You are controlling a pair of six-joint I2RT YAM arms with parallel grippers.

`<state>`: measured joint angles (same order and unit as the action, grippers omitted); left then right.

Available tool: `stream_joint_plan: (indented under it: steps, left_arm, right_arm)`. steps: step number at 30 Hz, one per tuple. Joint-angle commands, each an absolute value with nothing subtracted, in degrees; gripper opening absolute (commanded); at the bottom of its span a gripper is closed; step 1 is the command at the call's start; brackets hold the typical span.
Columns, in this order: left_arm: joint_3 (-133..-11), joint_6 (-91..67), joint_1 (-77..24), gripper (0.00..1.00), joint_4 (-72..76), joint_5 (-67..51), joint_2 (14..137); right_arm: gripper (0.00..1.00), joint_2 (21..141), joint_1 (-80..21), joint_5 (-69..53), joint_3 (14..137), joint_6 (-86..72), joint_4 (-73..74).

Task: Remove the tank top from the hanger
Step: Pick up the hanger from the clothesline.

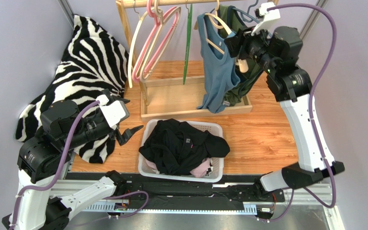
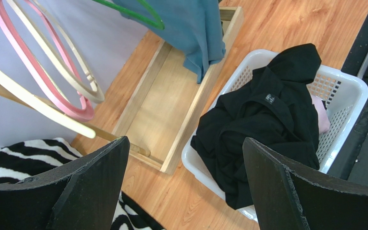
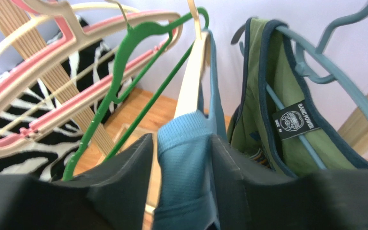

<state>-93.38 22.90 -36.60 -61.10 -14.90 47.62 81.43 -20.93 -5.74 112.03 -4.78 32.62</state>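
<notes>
Blue tank top (image 1: 218, 72) hangs on a pale hanger (image 1: 215, 21) from the wooden rail (image 1: 133, 4). The right gripper (image 3: 183, 141) is partly closed on its bunched shoulder fabric, so the pull-off step seems in hand. Next, that strap likely needs drawing off the hanger's end. An olive top (image 3: 267, 105) and a green hanger (image 3: 133, 62) hang just beside it, one on each side — both could snag. The left gripper (image 2: 186, 163) hovers wide open and empty near the laundry basket (image 2: 354, 84).

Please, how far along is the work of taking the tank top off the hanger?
Done: nothing yet; the blue tank top hangs on its cream hanger. In hand: the right end effector has blue fabric between its fingers. Still to do: slip it off the hanger. The left end effector is open, empty.
</notes>
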Motion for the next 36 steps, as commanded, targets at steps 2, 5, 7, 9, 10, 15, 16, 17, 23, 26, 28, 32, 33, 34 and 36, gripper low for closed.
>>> stream_joint_plan:
  steps: [2, 5, 7, 9, 10, 15, 16, 17, 23, 26, 28, 32, 33, 34, 36]
  left_arm:
    - [-93.6, 23.5, -36.3, 0.96, -60.6, -15.1, 47.2]
    - [-93.4, 23.6, -36.3, 0.96, -60.6, -15.1, 47.2]
    - [-93.5, 23.6, -36.3, 0.96, -60.7, -15.2, 47.3]
    - [-93.7, 23.6, -36.3, 0.96, -60.7, -15.2, 47.3]
    - [-93.7, 23.6, -36.4, 0.96, -60.8, -15.3, 47.4]
    - [-93.9, 23.6, -36.3, 0.96, -60.7, -15.5, 47.5]
    - [-93.9, 23.5, -36.3, 0.96, -60.8, -15.6, 47.6]
    - [-93.8, 23.6, -36.3, 0.96, -60.8, -15.6, 47.5]
    - [-93.5, 23.7, -36.3, 0.96, -60.9, -15.1, 47.4]
    - [-93.5, 23.7, -36.3, 0.96, -60.9, -15.0, 47.3]
    - [-93.5, 23.7, -36.4, 0.96, -60.9, -14.9, 47.4]
    - [-93.2, 24.0, -36.3, 0.96, -61.0, -14.4, 46.8]
    - [-93.1, 24.0, -36.3, 0.96, -60.9, -14.2, 46.8]
    - [-93.0, 24.1, -36.3, 0.96, -60.9, -14.2, 46.6]
    - [-92.7, 24.1, -36.3, 0.96, -60.9, -14.2, 46.5]
  right_arm:
    - [0.64, 91.8, -21.0, -5.5, 126.4, -4.4, 49.8]
    - [0.69, 97.3, -21.8, -3.3, 138.0, -4.0, 60.1]
    - [0.69, 98.5, -22.8, -1.7, 138.4, -2.6, 61.4]
    - [0.67, 99.2, -24.3, 2.2, 138.3, -1.8, 62.0]
    - [0.66, 99.9, -24.6, 2.9, 139.5, -1.5, 63.2]
    - [0.44, 102.8, -26.9, 6.7, 141.5, -0.2, 65.1]
    - [0.38, 103.1, -27.2, 7.3, 142.0, -0.2, 65.0]
    - [0.20, 103.5, -28.1, 9.1, 142.4, -0.2, 65.0]
    - [0.00, 102.6, -31.0, 15.3, 140.4, 3.6, 57.7]
    - [0.00, 99.6, -31.2, 15.7, 136.2, 4.2, 49.8]
    - [0.00, 98.4, -31.2, 16.6, 132.3, 4.9, 43.4]
    - [0.00, 95.6, -31.2, 18.5, 127.2, 6.3, 33.4]
    - [0.00, 93.9, -31.4, 18.7, 125.8, 6.7, 28.4]
    - [0.00, 93.2, -31.2, 19.0, 122.8, 6.9, 26.1]
    - [0.00, 91.7, -31.3, 19.1, 120.7, 6.9, 20.8]
